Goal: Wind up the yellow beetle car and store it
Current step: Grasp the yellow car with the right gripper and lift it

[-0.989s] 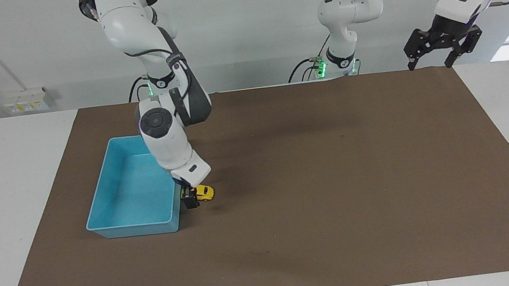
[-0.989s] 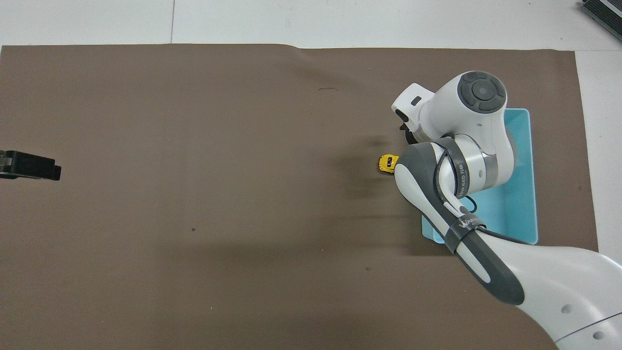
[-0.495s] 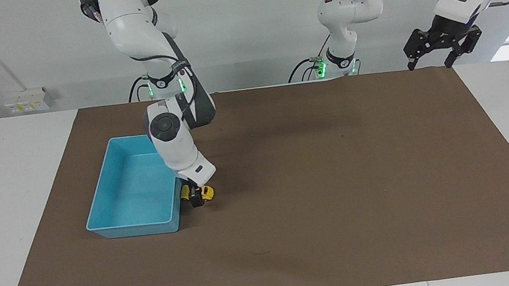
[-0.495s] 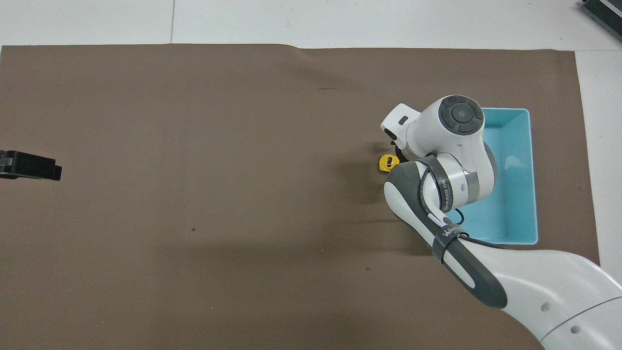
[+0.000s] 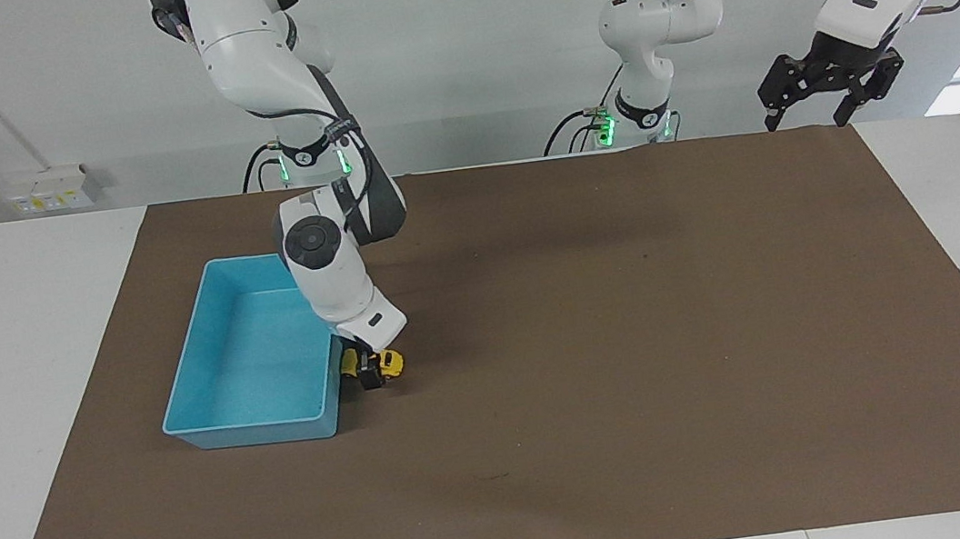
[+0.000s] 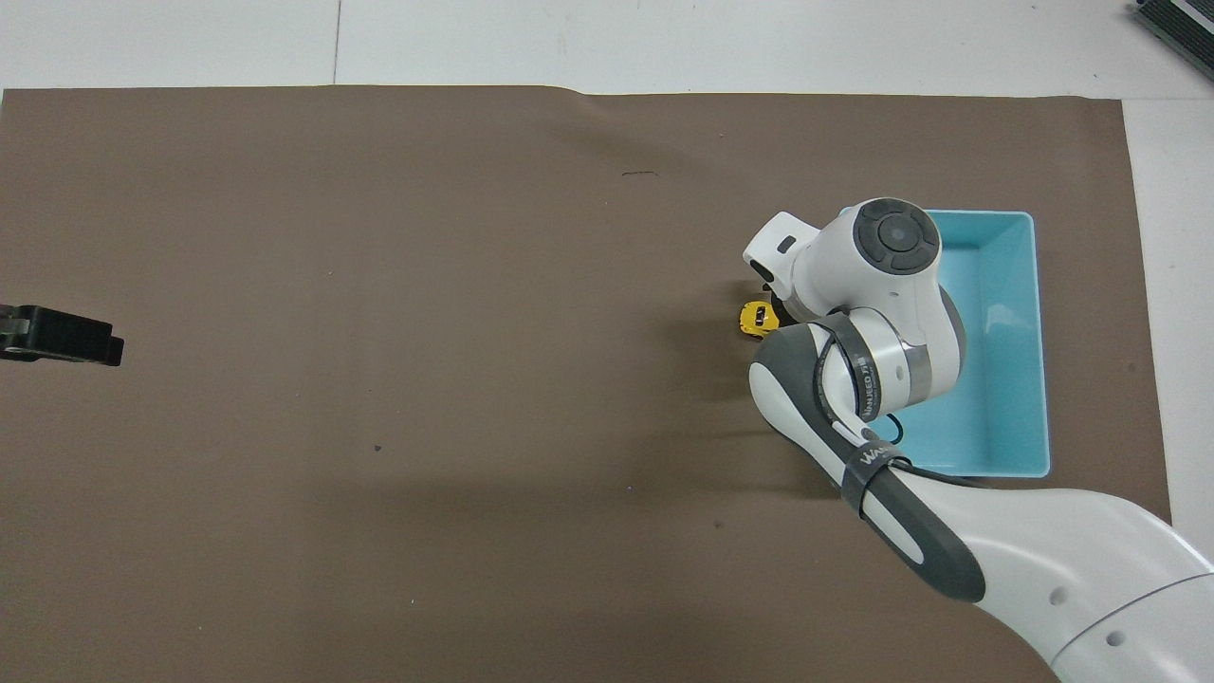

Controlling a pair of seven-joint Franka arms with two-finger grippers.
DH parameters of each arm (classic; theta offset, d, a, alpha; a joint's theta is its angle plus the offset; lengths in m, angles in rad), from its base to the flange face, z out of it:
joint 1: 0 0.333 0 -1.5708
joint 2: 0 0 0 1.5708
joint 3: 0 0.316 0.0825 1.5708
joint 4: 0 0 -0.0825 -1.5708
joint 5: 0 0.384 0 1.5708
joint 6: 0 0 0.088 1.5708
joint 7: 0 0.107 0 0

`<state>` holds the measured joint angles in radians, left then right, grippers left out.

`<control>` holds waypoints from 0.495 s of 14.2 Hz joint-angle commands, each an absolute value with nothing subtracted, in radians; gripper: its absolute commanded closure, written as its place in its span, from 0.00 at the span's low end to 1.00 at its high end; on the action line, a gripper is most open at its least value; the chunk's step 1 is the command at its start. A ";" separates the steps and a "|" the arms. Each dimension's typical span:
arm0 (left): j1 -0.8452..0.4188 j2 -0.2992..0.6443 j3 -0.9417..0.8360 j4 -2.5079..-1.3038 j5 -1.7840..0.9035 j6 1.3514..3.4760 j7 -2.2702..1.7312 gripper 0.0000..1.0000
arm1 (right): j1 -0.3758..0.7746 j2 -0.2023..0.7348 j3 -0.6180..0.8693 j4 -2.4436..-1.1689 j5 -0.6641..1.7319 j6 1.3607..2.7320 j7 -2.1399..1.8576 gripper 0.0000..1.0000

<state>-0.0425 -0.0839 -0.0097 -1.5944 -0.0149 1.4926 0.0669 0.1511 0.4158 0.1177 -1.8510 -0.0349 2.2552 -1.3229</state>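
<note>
The yellow beetle car [image 5: 388, 364] stands on the brown mat right beside the blue bin [image 5: 224, 424], at the bin's long wall toward the left arm's end. My right gripper [image 5: 370, 373] is down at mat level with its fingers closed across the car's middle, so yellow shows on both sides of the dark finger. In the overhead view the car [image 6: 755, 318] peeks out from under the right arm's wrist, which hides the gripper. My left gripper [image 5: 820, 95] waits raised over the mat's corner near its own base, fingers spread.
The blue bin [image 6: 1039, 379] holds nothing that I can see. The brown mat [image 5: 640, 378] covers most of the white table. The left gripper's tip [image 6: 62, 334] shows at the overhead view's edge.
The right gripper shifted from beside the car to straddle it and closed in, while the arm's elbow drew back toward the robots. The car stayed where it was. The left gripper rose slightly.
</note>
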 commanded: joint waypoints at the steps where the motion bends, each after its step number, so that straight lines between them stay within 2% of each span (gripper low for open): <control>1: -0.023 -0.109 -0.018 -1.618 -0.018 1.486 0.080 0.00 | 0.146 0.393 0.120 -1.881 -0.052 2.273 -1.332 0.38; 2: -0.023 -0.101 -0.018 -1.608 -0.014 1.491 0.083 0.00 | 0.146 0.394 0.121 -1.881 -0.052 2.273 -1.331 0.50; 3: -0.025 -0.095 -0.018 -1.594 0.004 1.488 0.086 0.00 | 0.146 0.393 0.121 -1.881 -0.052 2.272 -1.319 0.87; 5: -0.031 -0.087 -0.020 -1.572 0.015 1.477 0.087 0.00 | 0.155 0.393 0.120 -1.881 -0.052 2.272 -1.284 0.90; 6: -0.029 -0.087 -0.020 -1.572 0.002 1.497 0.081 0.00 | 0.159 0.394 0.120 -1.878 -0.052 2.272 -1.282 0.97; 7: -0.029 -0.086 -0.021 -1.572 -0.002 1.506 0.077 0.00 | 0.164 0.394 0.121 -1.872 -0.052 2.272 -1.276 1.00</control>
